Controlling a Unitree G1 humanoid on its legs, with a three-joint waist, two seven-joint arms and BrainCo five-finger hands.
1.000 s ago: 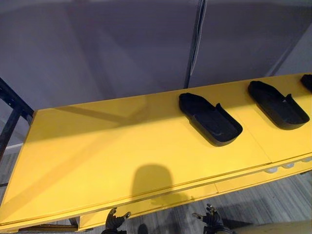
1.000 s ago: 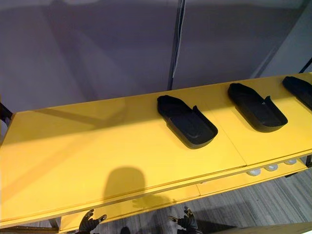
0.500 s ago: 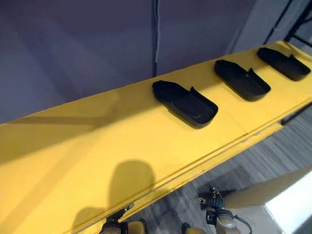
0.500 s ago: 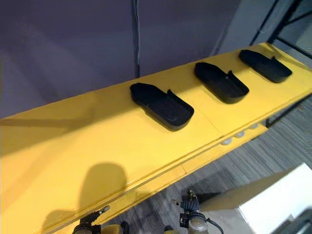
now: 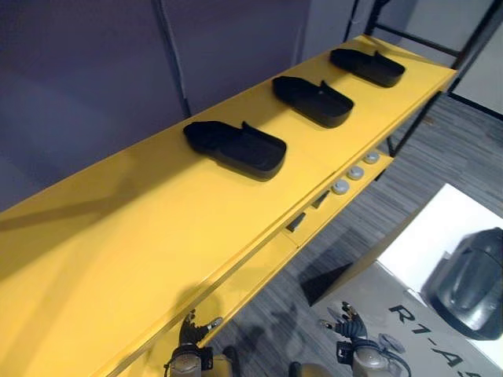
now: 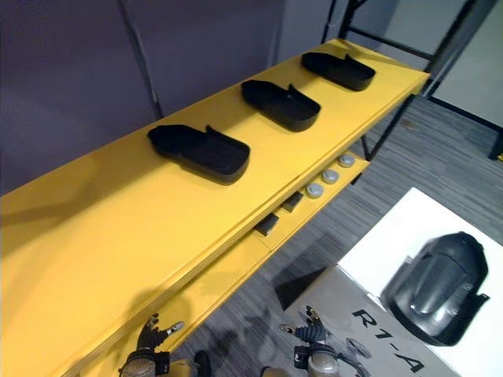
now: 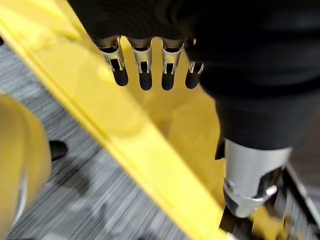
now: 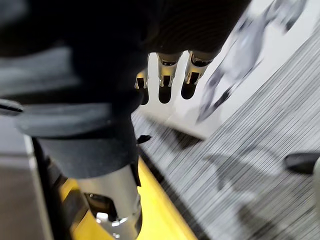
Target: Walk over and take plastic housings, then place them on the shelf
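Observation:
Three black plastic housings lie in a row on the yellow shelf (image 5: pixel 118 236): a near one (image 5: pixel 236 147), a middle one (image 5: pixel 313 100) and a far one (image 5: pixel 367 67). Another dark grey housing (image 6: pixel 435 287) rests on a white table (image 6: pixel 385 236) to my right. My left hand (image 5: pixel 189 355) hangs low by the shelf's front edge, open and empty, and its fingers (image 7: pixel 145 70) point down over the yellow edge. Over the grey floor hangs my right hand (image 5: pixel 350 347), also open and empty, its fingers (image 8: pixel 165 82) relaxed.
A lower yellow ledge under the shelf top carries a few round silver parts (image 5: pixel 350 174). A black frame post (image 5: pixel 420 106) stands at the shelf's far end. A purple wall runs behind the shelf. Striped grey floor (image 6: pixel 314 236) separates shelf and table.
The camera has swung right: the shelf housings have shifted up and left in the picture, and the white table with the dark grey housing has come into sight. Both hands stay low and empty.

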